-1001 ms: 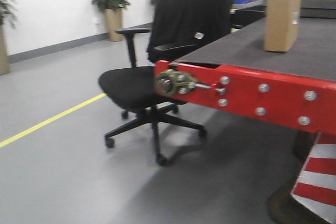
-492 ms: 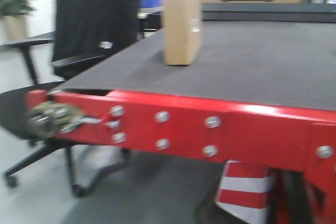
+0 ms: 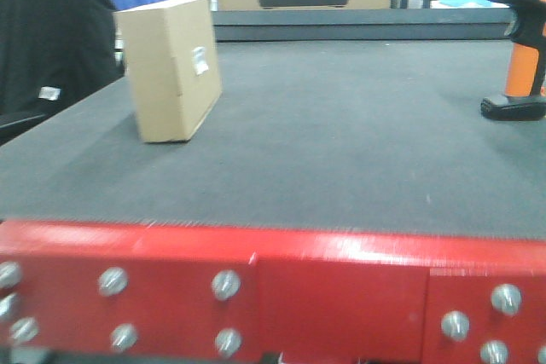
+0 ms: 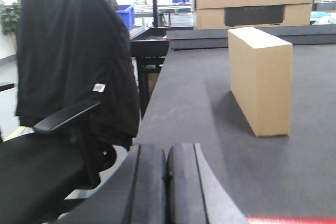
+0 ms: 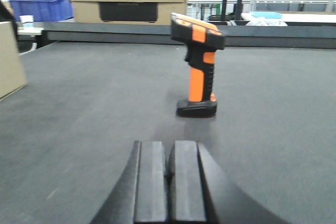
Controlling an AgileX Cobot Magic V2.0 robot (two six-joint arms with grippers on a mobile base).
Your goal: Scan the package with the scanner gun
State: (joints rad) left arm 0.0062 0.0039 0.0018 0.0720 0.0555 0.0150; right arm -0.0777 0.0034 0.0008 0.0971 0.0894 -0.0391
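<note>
Tan cardboard, the package point(image 3: 168, 68) now stands at the left of the dark mat point(image 3: 341, 151) in the front view, where half a second ago it sat nearer mid-frame. The scanner gun point(image 3: 520, 49) has come into sight at the far right, upright on its base, well apart from the package (a black jacket point(image 3: 43, 40) fills the left edge). Left wrist view: the left gripper point(image 4: 167, 182) has its fingers pressed together, empty, with the package ahead to its right. Right wrist view: the right gripper point(image 5: 169, 182) is likewise closed on nothing, with the scanner gun straight ahead.
</note>
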